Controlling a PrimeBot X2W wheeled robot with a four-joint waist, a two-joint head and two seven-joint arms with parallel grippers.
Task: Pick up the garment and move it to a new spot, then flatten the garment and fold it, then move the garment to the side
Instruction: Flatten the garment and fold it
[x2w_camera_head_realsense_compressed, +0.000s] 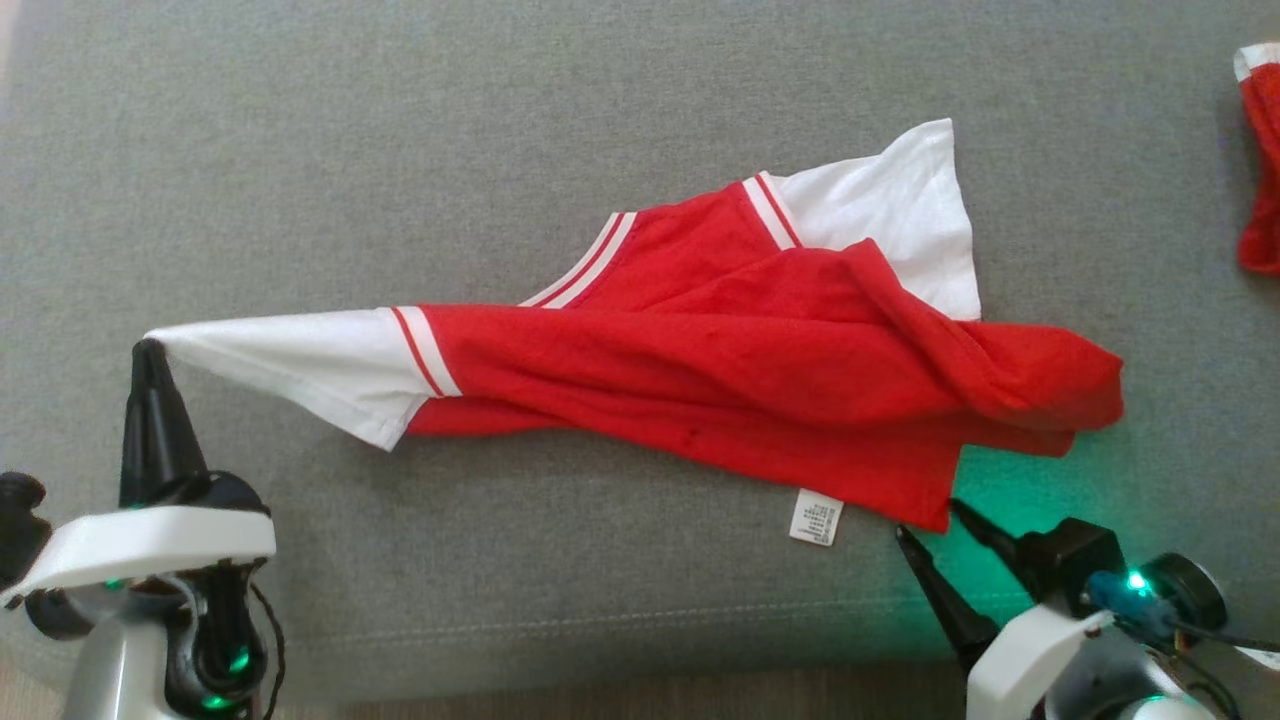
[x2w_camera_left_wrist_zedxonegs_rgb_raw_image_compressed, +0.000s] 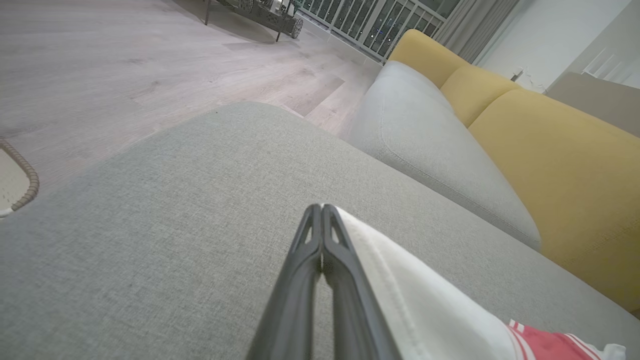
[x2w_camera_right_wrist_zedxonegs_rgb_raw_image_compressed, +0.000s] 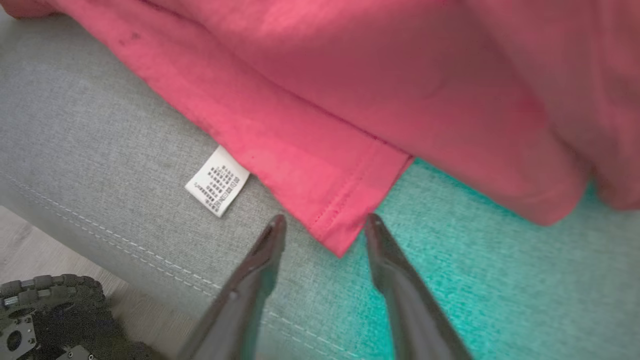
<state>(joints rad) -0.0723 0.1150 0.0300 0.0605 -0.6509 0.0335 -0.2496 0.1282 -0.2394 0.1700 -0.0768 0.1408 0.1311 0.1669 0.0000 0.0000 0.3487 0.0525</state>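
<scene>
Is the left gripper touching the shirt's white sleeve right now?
Touching. In the left wrist view the left gripper has its jaws shut on the white sleeve hem.

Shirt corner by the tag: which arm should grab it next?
Right. The right gripper is open with the red shirt corner between its fingertips, beside the tag. The left gripper is shut on the white sleeve tip, so it is busy holding that end.

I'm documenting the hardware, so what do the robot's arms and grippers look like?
The left gripper and right gripper each have two long, tapered black fingers on a white wrist shell with green lights. A blue part and black cable sit by the right wrist.
</scene>
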